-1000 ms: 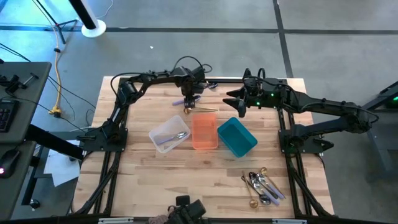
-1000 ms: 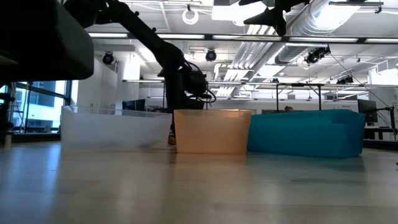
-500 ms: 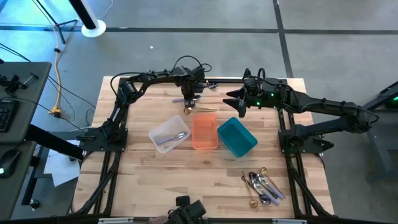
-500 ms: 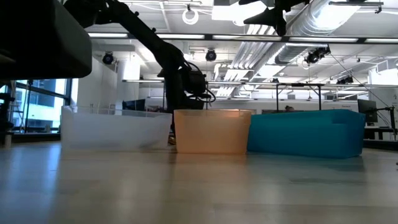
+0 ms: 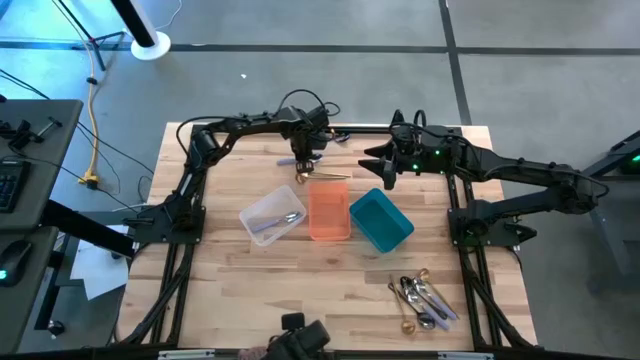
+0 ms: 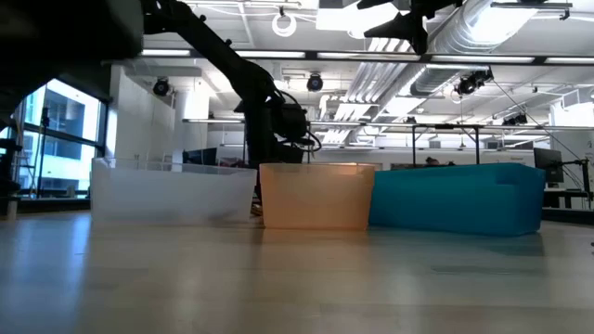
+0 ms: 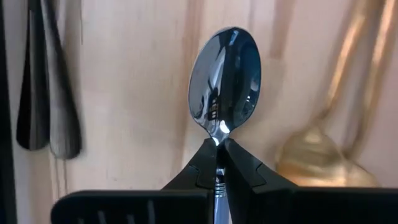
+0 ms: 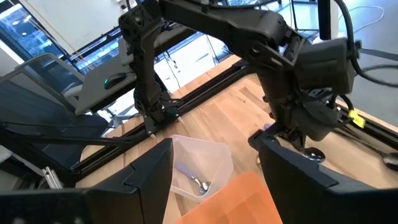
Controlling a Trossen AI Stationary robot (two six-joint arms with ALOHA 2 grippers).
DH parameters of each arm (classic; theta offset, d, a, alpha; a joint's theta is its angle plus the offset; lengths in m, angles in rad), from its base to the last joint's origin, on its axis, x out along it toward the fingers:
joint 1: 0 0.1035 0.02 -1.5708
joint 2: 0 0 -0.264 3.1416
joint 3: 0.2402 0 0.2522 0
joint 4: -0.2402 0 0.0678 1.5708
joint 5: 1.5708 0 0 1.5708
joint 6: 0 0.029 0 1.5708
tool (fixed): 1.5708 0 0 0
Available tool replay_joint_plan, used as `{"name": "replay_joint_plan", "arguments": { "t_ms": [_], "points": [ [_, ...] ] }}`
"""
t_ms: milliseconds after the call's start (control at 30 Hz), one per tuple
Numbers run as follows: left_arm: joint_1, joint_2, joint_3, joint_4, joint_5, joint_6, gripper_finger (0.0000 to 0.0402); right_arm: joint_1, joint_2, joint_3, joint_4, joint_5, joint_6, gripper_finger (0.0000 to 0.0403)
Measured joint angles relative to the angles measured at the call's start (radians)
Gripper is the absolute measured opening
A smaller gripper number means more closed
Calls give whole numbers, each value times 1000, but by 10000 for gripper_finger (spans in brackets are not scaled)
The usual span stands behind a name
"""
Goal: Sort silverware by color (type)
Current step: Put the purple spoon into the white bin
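Note:
My left gripper (image 5: 303,166) stands at the table's far side, just behind the orange bin (image 5: 329,210), shut on a shiny silver spoon (image 7: 225,78). A gold spoon (image 7: 323,158) lies close beside it on the wood, and two dark pieces (image 7: 37,93) lie on its other side. More silverware (image 5: 422,298) lies in a loose pile on the table at the near right. The clear bin (image 5: 272,215) has a silver piece (image 8: 198,183) lying in it. My right gripper (image 5: 383,172) hangs open behind the teal bin (image 5: 381,220), holding nothing. My left gripper pinches the silver spoon's neck (image 7: 218,138), just below the bowl, between its two fingertips (image 7: 202,163). The fingers come from above, pointing down. The bowl shows past the tips, hollow side up; the gripper hides only part of the handle. Whether the spoon is lifted off the wood I cannot tell.
The clear, orange and teal bins stand side by side across the table's middle. The black frame rails (image 5: 460,215) run along both sides and the far edge. Bare wood (image 5: 300,280) lies between the bins and the near edge.
A dark shape close before the low view's camera at the left has drawn upward. Both arms and the silverware stand as they did.

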Motion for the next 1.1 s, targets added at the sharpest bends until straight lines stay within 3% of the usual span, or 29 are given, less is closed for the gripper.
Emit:
{"name": "replay_joint_plan", "arguments": {
  "t_ms": [267,633,867,1100],
  "points": [
    [18,-146,2,6,-10,0,1,0,0,0,1,0,-37,223],
    [14,-494,3,30,-14,-102,0,0,0,0,1,0,-79,223],
    [-25,-696,-4,83,77,-245,0,0,0,0,14,-41,-94,223],
    [-112,-907,-215,294,112,-414,0,0,0,0,63,-80,-114,223]
  ]
}}
